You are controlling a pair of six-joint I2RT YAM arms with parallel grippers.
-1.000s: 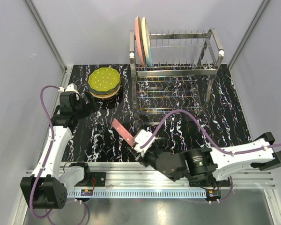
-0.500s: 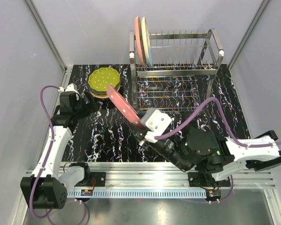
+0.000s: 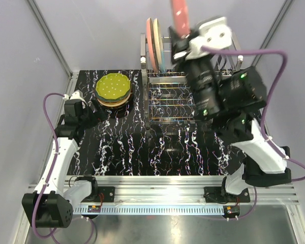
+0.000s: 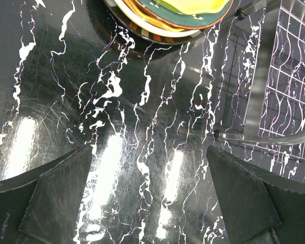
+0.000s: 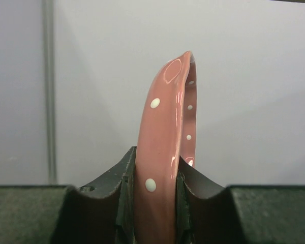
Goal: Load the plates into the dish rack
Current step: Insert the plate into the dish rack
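The right gripper [image 3: 184,34], which a second ago hung low over the front of the worktop [image 3: 122,147], has swung up and back and is now high above the dish rack [image 3: 193,76]. The dotted pink plate [image 3: 180,14] clamped in it has gone from a slanted pose near the worktop to standing on edge, just right of the racked plates [image 3: 155,43].

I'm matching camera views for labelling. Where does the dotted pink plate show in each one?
Top external: dotted pink plate at top centre, over the dish rack.
Left wrist: not in it.
Right wrist: dotted pink plate centre, edge-on.
Shared landmark: right gripper clamping it.
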